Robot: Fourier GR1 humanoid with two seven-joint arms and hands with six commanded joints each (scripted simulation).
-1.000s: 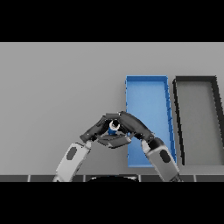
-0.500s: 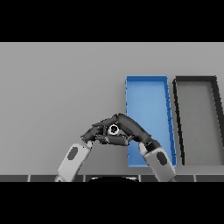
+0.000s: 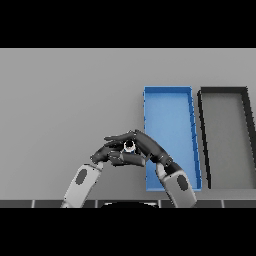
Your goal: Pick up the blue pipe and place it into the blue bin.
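Blue pipe [image 3: 128,145] barely visible, only a pale ring-end showing between both hands, just left of blue bin [image 3: 170,135], above the tabletop [image 3: 65,100]. Step: grasp. Right robot hand [image 3: 146,145] curls round it; left robot hand [image 3: 111,151] curled against it too. Next move: lift, carry right over bin wall.
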